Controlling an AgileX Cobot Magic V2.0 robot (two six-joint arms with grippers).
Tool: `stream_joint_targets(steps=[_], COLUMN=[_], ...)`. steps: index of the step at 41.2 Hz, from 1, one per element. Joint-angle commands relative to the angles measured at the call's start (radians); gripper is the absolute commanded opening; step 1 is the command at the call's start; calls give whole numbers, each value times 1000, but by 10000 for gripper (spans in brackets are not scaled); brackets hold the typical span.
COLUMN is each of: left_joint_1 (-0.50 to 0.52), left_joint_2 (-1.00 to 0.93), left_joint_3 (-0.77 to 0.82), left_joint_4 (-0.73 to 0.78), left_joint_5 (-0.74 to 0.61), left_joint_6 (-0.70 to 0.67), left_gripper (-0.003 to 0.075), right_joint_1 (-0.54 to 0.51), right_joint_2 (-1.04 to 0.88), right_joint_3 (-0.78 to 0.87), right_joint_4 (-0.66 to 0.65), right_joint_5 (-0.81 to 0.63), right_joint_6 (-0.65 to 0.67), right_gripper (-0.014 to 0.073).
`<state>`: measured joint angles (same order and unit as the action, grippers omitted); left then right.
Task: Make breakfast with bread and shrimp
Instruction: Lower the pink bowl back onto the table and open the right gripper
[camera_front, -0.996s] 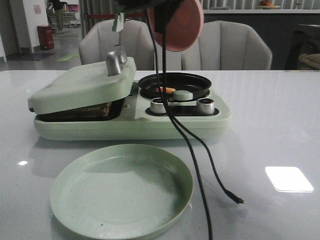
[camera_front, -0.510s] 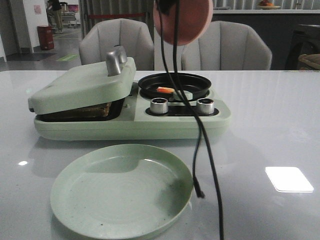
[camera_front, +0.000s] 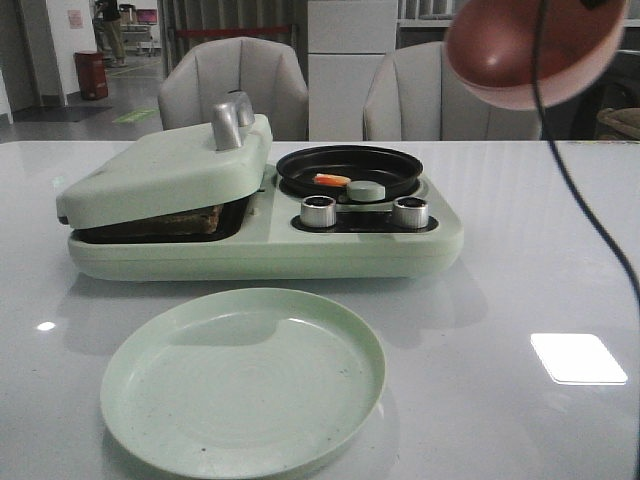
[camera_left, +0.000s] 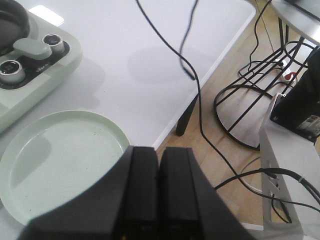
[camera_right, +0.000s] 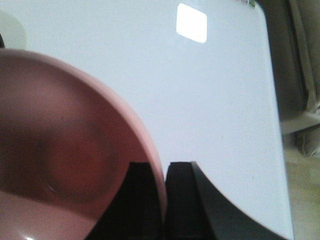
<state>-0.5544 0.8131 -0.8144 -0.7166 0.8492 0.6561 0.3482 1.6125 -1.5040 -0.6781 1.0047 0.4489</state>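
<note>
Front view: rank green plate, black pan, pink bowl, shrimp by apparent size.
1. green plate, largest, though nearest the camera.
2. pink bowl and black pan: too alike to rank; the bowl is cut off by the frame edge and held closer.
3. shrimp, smallest by far.

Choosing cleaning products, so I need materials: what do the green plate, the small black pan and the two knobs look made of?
The green plate looks like matte plastic or melamine: pale, dull sheen, faint speckles. The black pan seems coated metal, possibly non-stick, with a dark, smooth, slightly glossy rim. The knobs look like brushed or chromed metal, bright and silvery, though metallized plastic is possible.
</note>
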Motion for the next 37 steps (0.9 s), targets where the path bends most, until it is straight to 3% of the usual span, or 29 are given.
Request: stream_joint_targets(steps=[1, 18, 30, 33, 37], left_joint_1=[-9, -9, -9, -9, -9], left_joint_2=[-6, -6, -6, -6, -6], left_joint_3=[-30, -30, -30, -30, -30], left_joint_4=[-43, -43, -43, -43, -43], left_joint_5=[-50, -50, -50, -50, -50], left_joint_6=[2, 2, 2, 2, 2], left_gripper=[102, 102, 102, 102, 102], right_joint_1=[-105, -463, -500, -500, -500], right_joint_2=[-128, -111, 22, 30, 26], right_joint_3=[115, 492, 498, 498, 498], right_joint_4=[66, 728, 773, 773, 769], right_joint_5=[-114, -382, -456, -463, -478], right_joint_6=[-47, -468, -502, -502, -502], right_gripper=[16, 16, 32, 99, 266])
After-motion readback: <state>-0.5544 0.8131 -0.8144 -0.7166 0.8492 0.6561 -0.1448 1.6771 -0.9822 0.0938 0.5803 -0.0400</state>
